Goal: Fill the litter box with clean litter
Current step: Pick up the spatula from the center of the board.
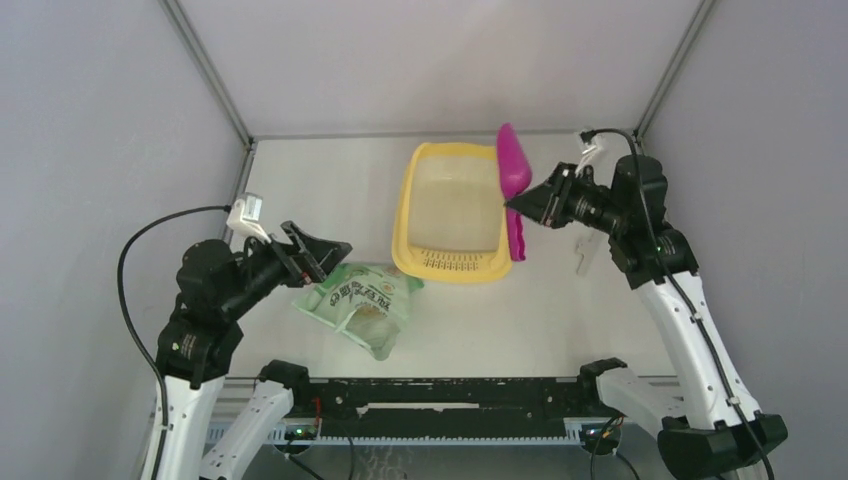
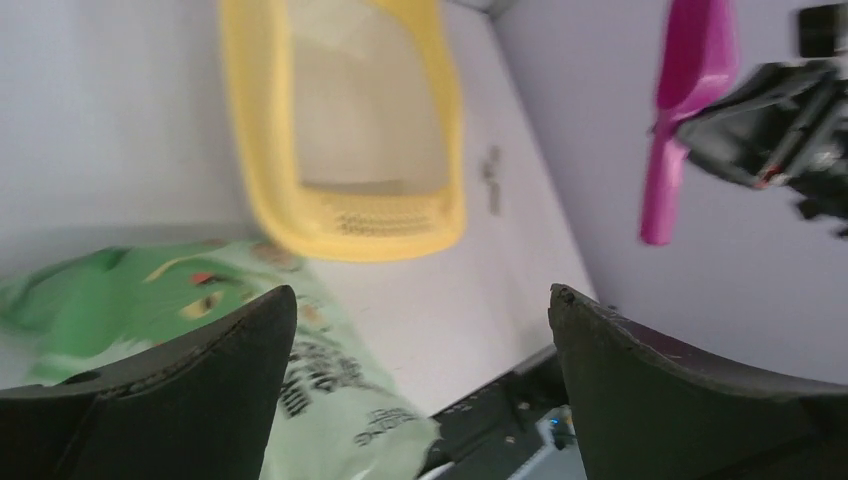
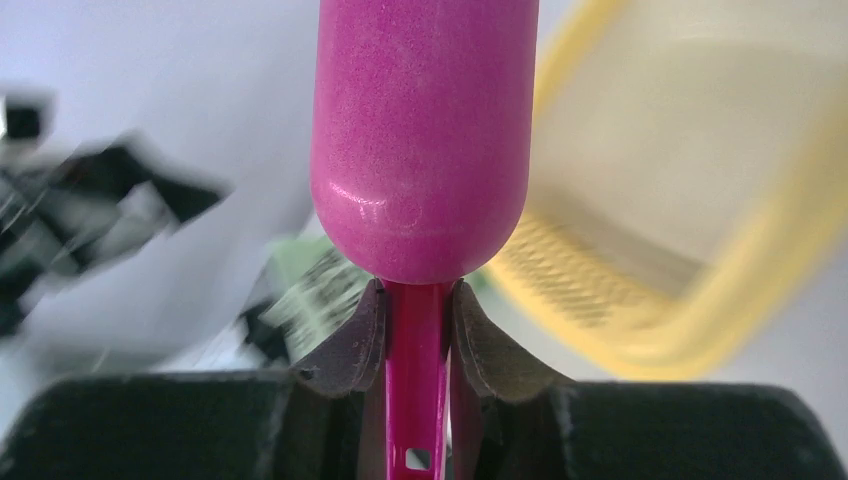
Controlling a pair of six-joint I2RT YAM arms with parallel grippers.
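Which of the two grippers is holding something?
The right gripper, closed on the magenta scoop; the left gripper is wide open and empty, near the green bag.

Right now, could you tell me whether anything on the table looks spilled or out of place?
The green bag lies flat on its side near the litter box; nothing looks spilled.

Pale grey walls [image 1: 90, 90]; white tabletop [image 1: 520, 320]
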